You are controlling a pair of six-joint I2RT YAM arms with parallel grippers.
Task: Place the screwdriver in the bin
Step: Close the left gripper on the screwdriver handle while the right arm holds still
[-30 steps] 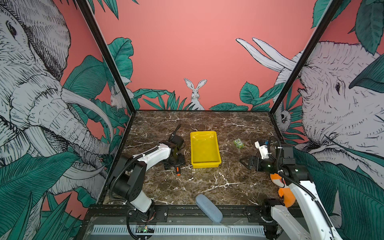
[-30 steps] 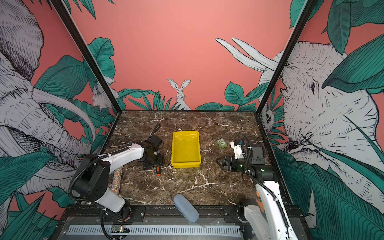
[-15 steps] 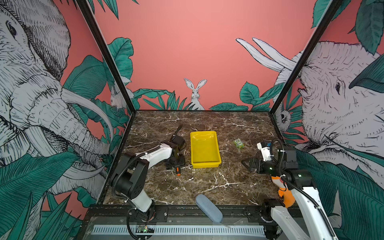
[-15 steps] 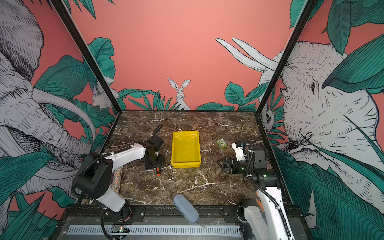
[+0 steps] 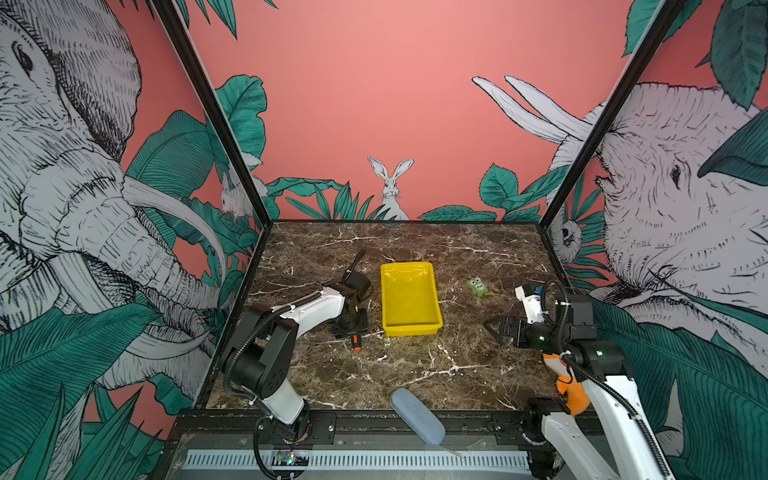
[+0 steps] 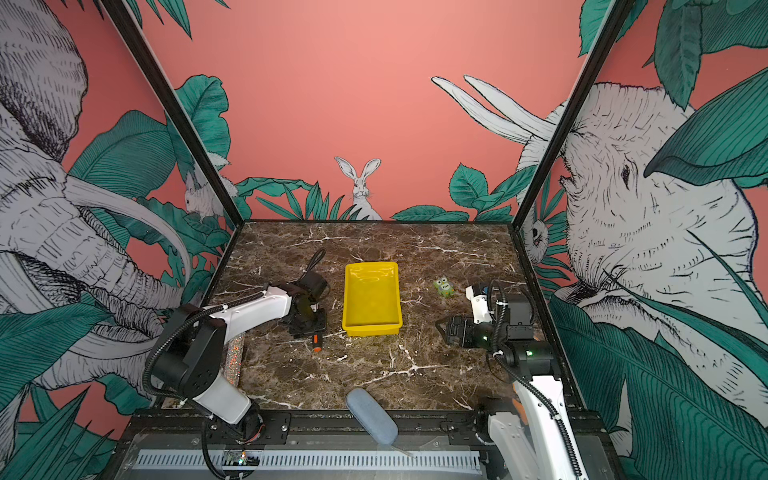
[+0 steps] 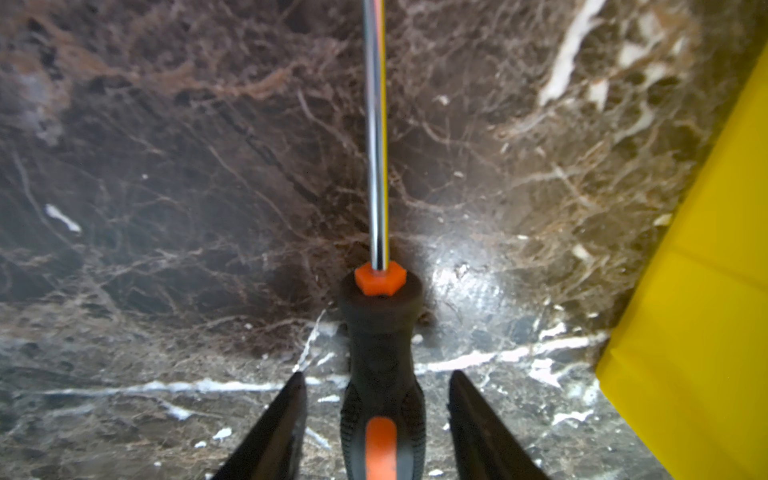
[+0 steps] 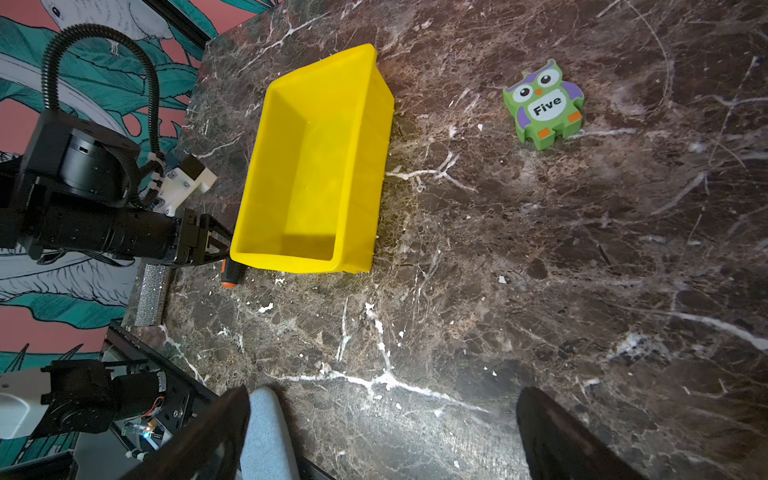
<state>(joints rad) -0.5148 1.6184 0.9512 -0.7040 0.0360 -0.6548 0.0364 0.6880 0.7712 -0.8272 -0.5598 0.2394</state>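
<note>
The screwdriver (image 7: 380, 353), black-handled with orange accents and a thin shiny shaft, lies flat on the marble just left of the bin. Its orange butt end (image 5: 356, 343) (image 6: 317, 343) (image 8: 230, 274) sticks out below my left gripper. My left gripper (image 5: 351, 328) (image 6: 307, 326) (image 7: 377, 374) is down over the handle. Its jaws straddle the handle with a narrow gap of marble on each side, so it is open. The yellow bin (image 5: 409, 330) (image 6: 372, 330) (image 7: 706, 291) (image 8: 299, 262) stands empty mid-table. My right gripper (image 5: 487, 328) (image 6: 439, 330) (image 8: 384, 390) hovers open and empty right of the bin.
A green owl block (image 5: 477, 286) (image 6: 444, 286) (image 8: 542, 104) lies right of the bin. A blue-grey oblong pad (image 5: 415, 415) (image 6: 372, 415) (image 8: 266, 436) overhangs the table's front edge. A glittery strip (image 6: 235, 353) (image 8: 151, 295) lies along the left edge.
The left gripper's jaws have narrowed round the screwdriver handle. The screwdriver and bin have not moved. The right arm has shifted only slightly.
</note>
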